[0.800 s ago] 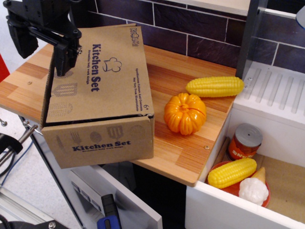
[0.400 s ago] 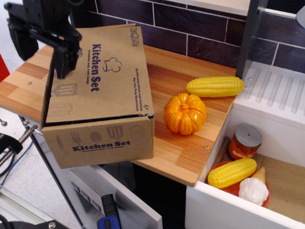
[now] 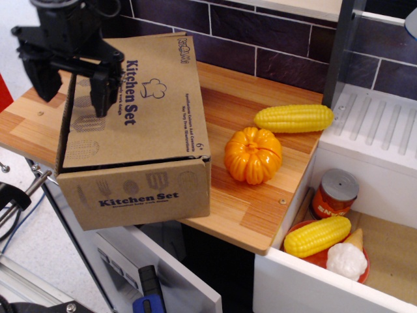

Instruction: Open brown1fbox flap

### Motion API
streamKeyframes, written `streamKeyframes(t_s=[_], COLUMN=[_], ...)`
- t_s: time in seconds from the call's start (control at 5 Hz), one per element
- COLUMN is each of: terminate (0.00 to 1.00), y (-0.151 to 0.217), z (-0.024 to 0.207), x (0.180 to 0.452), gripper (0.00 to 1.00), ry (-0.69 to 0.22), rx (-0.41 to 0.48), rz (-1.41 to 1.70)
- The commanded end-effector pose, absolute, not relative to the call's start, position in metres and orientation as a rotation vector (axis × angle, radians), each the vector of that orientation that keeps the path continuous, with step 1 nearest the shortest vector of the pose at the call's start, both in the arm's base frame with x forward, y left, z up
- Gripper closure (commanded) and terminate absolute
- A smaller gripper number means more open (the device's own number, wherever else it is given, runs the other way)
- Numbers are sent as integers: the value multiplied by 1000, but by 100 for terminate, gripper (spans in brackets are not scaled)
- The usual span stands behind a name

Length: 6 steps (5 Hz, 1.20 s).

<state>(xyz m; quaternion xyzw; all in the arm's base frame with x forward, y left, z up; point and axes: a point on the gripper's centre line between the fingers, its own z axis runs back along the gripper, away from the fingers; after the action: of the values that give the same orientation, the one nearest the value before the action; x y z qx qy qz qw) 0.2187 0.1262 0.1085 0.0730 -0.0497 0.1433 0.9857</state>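
The brown1fbox [image 3: 146,195] is a large brown cardboard box printed "Kitchen Set". It stands on the left of the wooden counter [image 3: 260,195] and overhangs the front edge. Its flap [image 3: 153,114] lies nearly flat on top, with a thin dark gap along its front edge. My black gripper [image 3: 73,91] hangs open over the flap's left edge. One finger [image 3: 104,91] is above the flap. The other finger [image 3: 44,81] is outside the box's left side.
An orange toy pumpkin [image 3: 253,155] and a yellow corn cob [image 3: 293,119] lie right of the box. A sink at the lower right holds a red can [image 3: 335,193], a second corn cob [image 3: 317,236] and a white item on a red plate. A purple tiled wall runs behind.
The gripper has turned and shifted right and down, so its fingers now straddle the flap's left edge. The box and flap have not moved.
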Motion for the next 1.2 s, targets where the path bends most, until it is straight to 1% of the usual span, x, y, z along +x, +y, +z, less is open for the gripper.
streamKeyframes(t_s=[0.0,0.4,0.6,0.8,1.0], terminate=[0,0,0,0,0], y=[137,131,128,121,116], z=[106,95,91,91,96], x=[221,226,230,236,241], gripper=[0,0,0,0,0], ry=[-167,-205,-208,-233,-241], rx=[82,-58,-118,-103,-121], rz=[417,502,538,534,529])
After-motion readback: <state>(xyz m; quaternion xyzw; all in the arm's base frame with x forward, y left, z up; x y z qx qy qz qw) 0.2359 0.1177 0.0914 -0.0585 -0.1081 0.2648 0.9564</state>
